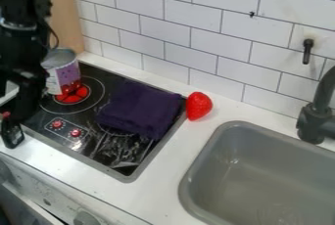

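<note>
My black gripper [25, 97] hangs low at the left edge, over the left side of the stove. Close to its right stands an open metal can [63, 75] with a purple and red label, at the back left burner. Just below the gripper is a small dark bottle [11, 133] with a red top, near the stove's front left edge. A folded dark purple cloth [140, 109] lies across the right part of the stove. Beyond the stove's right edge, a red strawberry [198, 105] rests on the white counter.
The black stove top [88, 143] has red knobs printed at its front left. A grey sink [268, 175] is set into the counter at the right, with a dark faucet [314, 119] behind it. White tiled wall [196, 38] runs along the back.
</note>
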Controlling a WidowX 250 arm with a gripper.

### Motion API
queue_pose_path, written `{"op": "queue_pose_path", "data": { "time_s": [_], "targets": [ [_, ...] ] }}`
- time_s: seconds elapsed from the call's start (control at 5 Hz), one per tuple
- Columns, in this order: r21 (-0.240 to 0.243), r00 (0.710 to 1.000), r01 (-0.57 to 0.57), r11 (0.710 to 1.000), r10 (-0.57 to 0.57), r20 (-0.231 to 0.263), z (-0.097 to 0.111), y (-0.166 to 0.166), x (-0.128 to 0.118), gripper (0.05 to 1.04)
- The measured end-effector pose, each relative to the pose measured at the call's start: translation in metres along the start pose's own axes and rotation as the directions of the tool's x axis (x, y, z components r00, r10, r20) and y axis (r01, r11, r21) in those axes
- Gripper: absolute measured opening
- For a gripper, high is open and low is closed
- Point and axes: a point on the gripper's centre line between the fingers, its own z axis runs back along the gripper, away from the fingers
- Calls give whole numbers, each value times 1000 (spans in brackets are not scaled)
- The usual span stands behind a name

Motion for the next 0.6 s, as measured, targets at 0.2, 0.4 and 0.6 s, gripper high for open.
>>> {"op": "queue_pose_path", "data": {
  "time_s": [0.2, 0.4, 0.6],
  "targets": [
    [-14, 1000, -13, 1000, 13, -6, -5, 18, -2, 1003],
    [-24, 1000, 18, 1000, -19, -11, -8, 25, -2, 1003],
    [-27, 1000, 9, 1000, -9, -20, -13, 31, -2, 1003]
  ]
}}
